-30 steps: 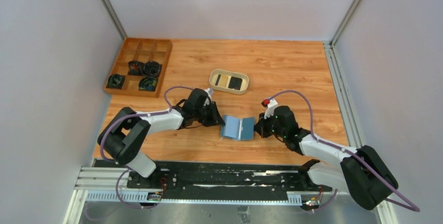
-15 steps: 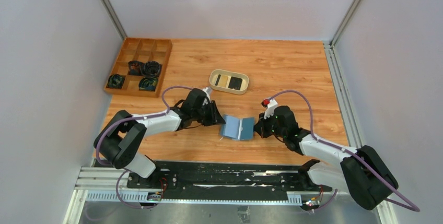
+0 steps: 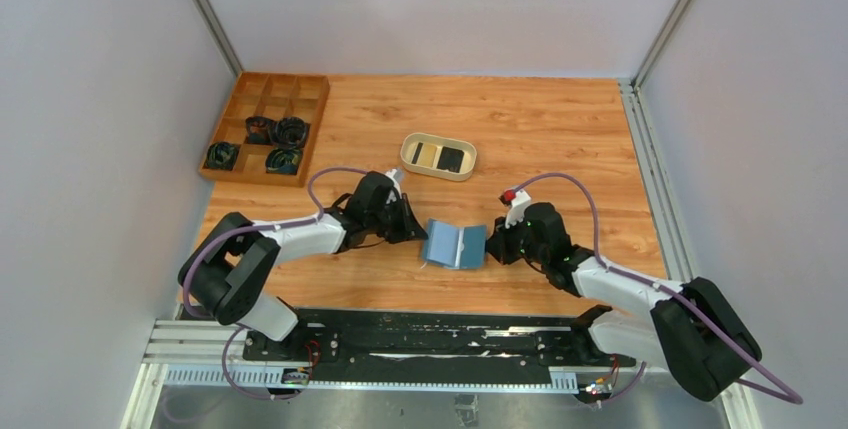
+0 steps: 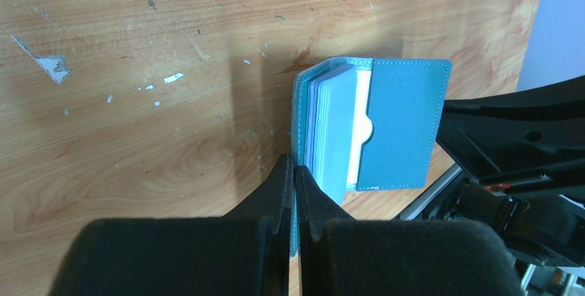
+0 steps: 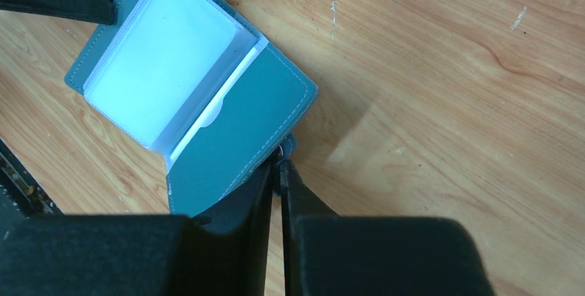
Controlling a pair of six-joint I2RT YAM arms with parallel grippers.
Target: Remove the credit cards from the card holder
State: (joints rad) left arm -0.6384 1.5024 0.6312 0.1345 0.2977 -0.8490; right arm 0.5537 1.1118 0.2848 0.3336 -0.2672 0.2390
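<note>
Pinching card holder [image 3: 455, 245]: L gripper [image 4: 294, 179] on left cover, R gripper [image 5: 278, 172] on flap; contents indistinct.

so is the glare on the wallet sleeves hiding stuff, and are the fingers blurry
Right wrist view: the clear sleeve of the card holder glares near white, contents unreadable; the right gripper looks soft. Left wrist view: milder glare, left gripper blurred. Top external view: even, sharp.

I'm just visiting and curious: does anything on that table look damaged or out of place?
Only the table: white chips and scratches mar its wood beside the open wallet. Nothing else stands out.
</note>
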